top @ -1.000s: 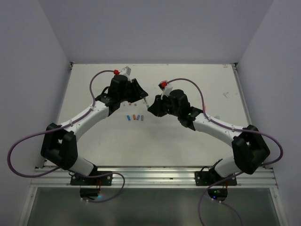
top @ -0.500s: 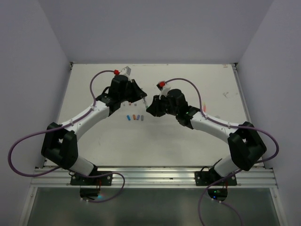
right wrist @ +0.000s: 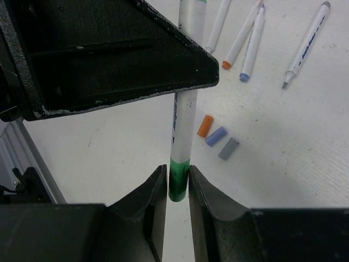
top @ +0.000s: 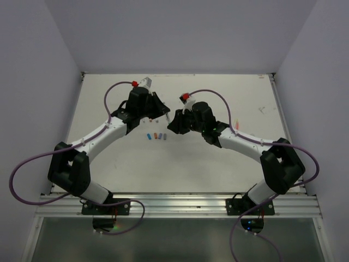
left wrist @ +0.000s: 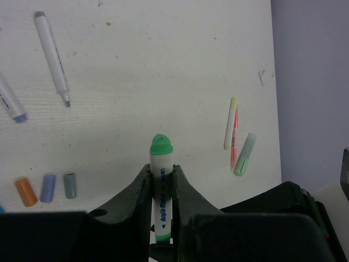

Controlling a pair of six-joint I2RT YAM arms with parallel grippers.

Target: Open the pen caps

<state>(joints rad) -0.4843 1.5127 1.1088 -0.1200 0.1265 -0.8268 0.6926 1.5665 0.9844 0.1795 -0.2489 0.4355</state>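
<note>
Above the matte, scuffed white table (top: 191, 169), both grippers share one slim white pen (left wrist: 162, 164): the left gripper (left wrist: 162, 170) pinches its smooth barrel, the right gripper (right wrist: 178, 172) pinches the dark green cap (right wrist: 178, 185) on its end. Below lie short cylindrical plastic stubs: the wrist views show three, an orange cap (left wrist: 24, 191), lilac cap (left wrist: 48, 188) and grey cap (left wrist: 70, 185); overhead a fourth, the blue cap (top: 149, 137), lies beside them. Four uncapped pens (right wrist: 242, 33) lie near.
</note>
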